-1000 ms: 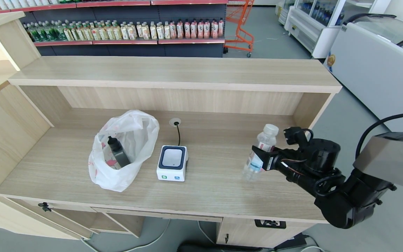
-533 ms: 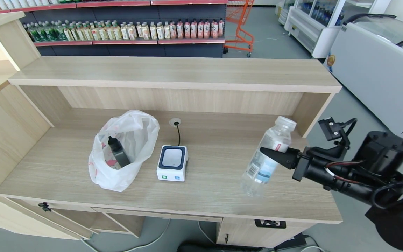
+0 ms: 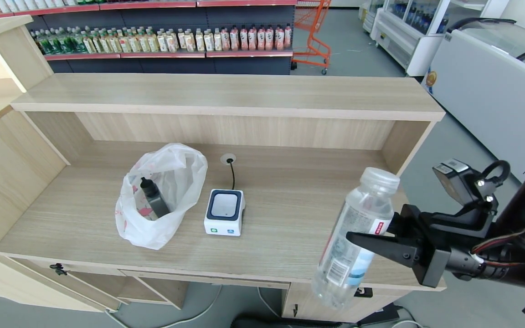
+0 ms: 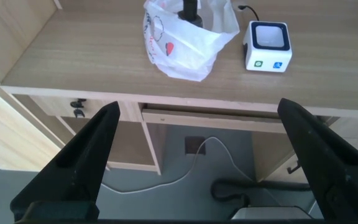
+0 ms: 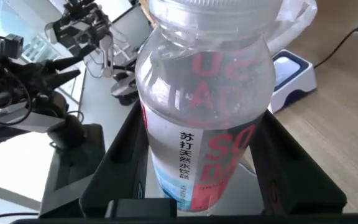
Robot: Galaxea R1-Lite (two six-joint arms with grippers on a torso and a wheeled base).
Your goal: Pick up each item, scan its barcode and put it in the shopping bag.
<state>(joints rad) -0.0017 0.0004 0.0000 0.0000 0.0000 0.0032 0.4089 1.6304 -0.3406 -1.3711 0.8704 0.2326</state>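
Here we see the right end effector (image 3: 372, 230) clamped on a clear water bottle (image 3: 356, 237), one finger on each side of its middle. The bottle hangs in the air, tilted, with its cap up and leaning away from the scanner (image 3: 224, 212). It is well to the scanner's right and nearer the robot, over the front edge of the table (image 3: 280, 214).

Its label (image 3: 358, 228) is white with a red patch near the top and a pale blue band lower down. A barcode (image 3: 335, 273) sits at the label's lower end, on the side turned toward the scanner. In the right wrist view we make out large red letters and a column of small dark characters on the label.

The scanner is a white box with a dark-framed window on top and two small icons, green and blue, on its front. A black cable (image 3: 232, 175) runs from behind it into a hole in the table.

Just to the scanner's left stands the white shopping bag (image 3: 157, 196), printed in red and pink, mouth open, with a dark bottle (image 3: 153, 198) upright inside.

The left end effector (image 4: 194, 165) has its fingers wide apart with nothing between them, higher than the table and nearer the robot than the scanner.
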